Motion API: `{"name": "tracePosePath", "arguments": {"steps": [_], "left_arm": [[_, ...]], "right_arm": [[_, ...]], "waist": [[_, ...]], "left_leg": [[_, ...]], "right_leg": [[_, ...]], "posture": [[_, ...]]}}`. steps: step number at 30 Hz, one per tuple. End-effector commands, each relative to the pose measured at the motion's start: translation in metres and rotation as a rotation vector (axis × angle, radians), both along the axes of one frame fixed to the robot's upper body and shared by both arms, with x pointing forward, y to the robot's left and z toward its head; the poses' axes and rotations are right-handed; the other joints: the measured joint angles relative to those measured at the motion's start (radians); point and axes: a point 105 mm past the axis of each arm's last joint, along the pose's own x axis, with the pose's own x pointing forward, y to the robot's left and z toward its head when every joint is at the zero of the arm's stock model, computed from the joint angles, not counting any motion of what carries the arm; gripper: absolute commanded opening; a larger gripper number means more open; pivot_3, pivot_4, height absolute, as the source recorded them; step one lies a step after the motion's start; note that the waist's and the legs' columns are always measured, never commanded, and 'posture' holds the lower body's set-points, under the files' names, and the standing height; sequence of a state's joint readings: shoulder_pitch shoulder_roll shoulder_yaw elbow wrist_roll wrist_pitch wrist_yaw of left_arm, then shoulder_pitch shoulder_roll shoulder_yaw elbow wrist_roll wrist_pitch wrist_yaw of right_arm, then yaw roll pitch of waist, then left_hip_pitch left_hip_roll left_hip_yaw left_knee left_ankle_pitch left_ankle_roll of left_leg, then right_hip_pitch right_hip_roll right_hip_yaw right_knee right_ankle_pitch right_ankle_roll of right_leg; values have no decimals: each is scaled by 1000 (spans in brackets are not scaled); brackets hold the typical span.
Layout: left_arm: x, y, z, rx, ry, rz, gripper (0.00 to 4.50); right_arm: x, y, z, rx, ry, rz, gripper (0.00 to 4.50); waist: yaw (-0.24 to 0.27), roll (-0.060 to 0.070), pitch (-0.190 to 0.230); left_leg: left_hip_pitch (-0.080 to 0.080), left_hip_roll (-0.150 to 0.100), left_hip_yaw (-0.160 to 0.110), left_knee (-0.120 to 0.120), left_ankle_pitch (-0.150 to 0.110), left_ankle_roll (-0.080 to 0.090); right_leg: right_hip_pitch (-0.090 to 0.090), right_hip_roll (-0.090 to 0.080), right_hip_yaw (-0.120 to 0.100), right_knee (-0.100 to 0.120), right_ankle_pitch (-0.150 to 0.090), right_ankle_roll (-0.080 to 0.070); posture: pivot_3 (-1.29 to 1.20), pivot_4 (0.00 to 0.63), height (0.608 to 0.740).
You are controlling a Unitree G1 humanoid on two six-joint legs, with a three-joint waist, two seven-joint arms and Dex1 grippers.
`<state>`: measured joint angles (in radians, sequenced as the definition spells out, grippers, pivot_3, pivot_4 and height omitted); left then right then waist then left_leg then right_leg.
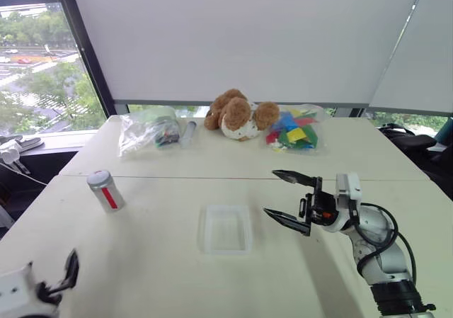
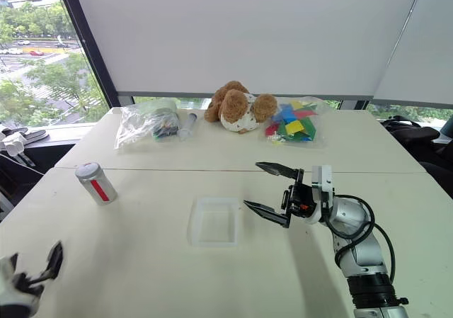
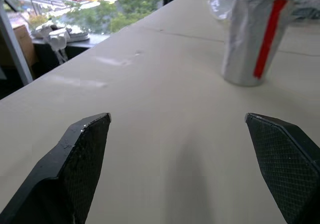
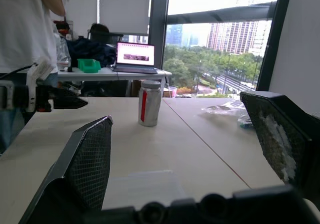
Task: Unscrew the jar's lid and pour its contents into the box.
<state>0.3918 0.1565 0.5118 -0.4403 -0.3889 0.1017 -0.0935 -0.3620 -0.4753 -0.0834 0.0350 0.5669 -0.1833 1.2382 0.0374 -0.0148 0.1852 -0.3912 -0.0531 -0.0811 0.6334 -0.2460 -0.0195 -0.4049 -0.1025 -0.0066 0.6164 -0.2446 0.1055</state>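
— so where's the jar (image 1: pixel 106 190) right now?
— standing upright on the beige table (image 1: pixel 141 261), lid (image 1: pixel 99 178) screwed on, red strip label facing the robot. it sits ahead of the left gripper (image 1: pixel 60 279) and well apart from it; in the left wrist view it stands beyond the tip of one finger rather than between the two.
— and that gripper's jaws?
— spread wide, nothing between them, low over the tabletop.
— the box (image 1: pixel 225 228)?
— lying flat near the table's middle, just beside the right gripper (image 1: pixel 290 199), slightly below its lower finger. it is translucent white, and i can't tell whether anything is in it.
— right jaws?
— also wide apart and empty, pointing sideways toward the jar, held above the table.
— anything further out?
— along the far edge: a clear plastic bag (image 1: pixel 147 129) with dark items, a syringe-like tube (image 1: pixel 188 132) beside it, a brown teddy bear (image 1: pixel 239 114) lying down, and a bag of coloured pieces (image 1: pixel 296 129). in the right wrist view, a person in a white shirt (image 4: pixel 27 29) stands beyond the table, with an open laptop (image 4: pixel 135 57) on a desk behind.
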Motion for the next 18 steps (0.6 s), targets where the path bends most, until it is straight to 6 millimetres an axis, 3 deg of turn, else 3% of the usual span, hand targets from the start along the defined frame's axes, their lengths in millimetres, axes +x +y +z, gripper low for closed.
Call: {"name": "tracePosePath", "arguments": {"steps": [1, 10, 18], "left_arm": [[19, -24, 13, 88, 7, -10, 4453], [90, -50, 25, 59, -29, 102, 4453], [116, -37, 34, 77, -63, 186, 4453]], "right_arm": [[0, -1, 10, -10, -47, -1, 4500], [-1, -4, 7, -19, -26, -11, 4500], [-1, -5, 9, -15, -30, -26, 4500]], "waist": [[0, 0, 0], [1, 0, 0], [0, 0, 0]], "left_leg": [[0, 0, 0, 0, 0, 0], [1, 0, 0, 0, 1, -1], [0, -1, 0, 0, 1, -1]], "right_leg": [[0, 0, 0, 0, 1, 1], [0, 2, 0, 1, 3, 4], [-1, 3, 1, 1, 5, 7]], "posture": [[0, 150, 740], [0, 150, 740], [0, 150, 740]]}}
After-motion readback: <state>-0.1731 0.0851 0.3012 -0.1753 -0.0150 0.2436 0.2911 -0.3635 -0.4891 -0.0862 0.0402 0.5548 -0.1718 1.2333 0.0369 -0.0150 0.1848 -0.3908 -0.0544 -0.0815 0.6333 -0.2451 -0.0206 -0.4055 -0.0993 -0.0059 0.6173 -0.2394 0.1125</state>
